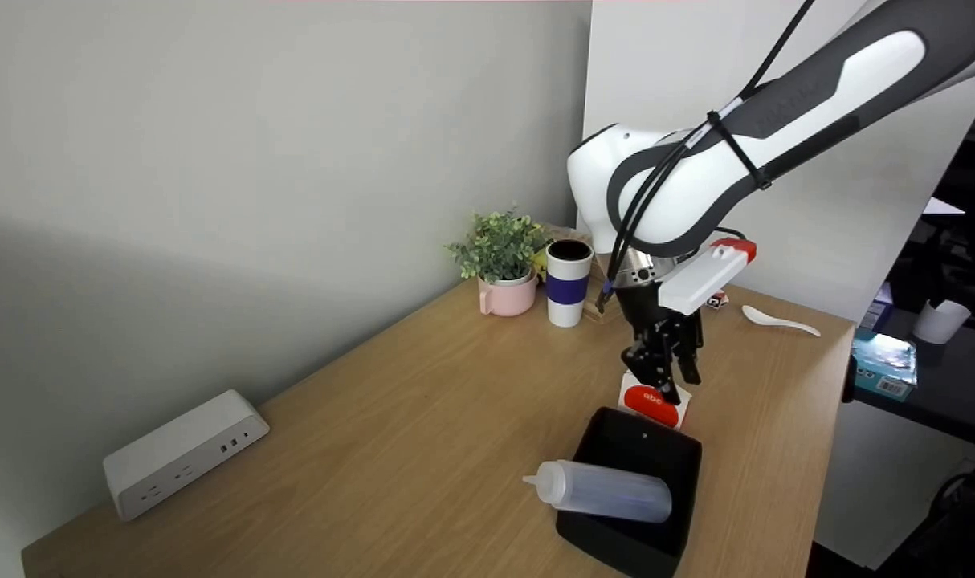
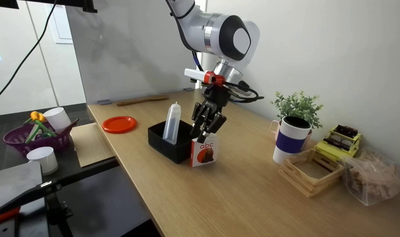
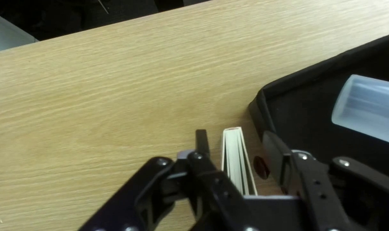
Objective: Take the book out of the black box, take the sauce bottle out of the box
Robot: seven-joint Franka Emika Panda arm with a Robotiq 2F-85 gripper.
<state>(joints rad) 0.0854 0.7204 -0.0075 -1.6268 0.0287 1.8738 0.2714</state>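
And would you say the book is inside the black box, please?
No, the book stands upright on the table, beside the black box.

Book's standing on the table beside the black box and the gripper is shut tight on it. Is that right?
Not the grip: the gripper is open, and the wrist view shows a gap on each side of the book. The rest is right: it stands on the table beside the black box.

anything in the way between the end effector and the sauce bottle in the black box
Sideways, yes: the end effector has the book between its open jaws, and the wall of the black box rises between that book and the sauce bottle. From above, nothing visible covers the bottle.
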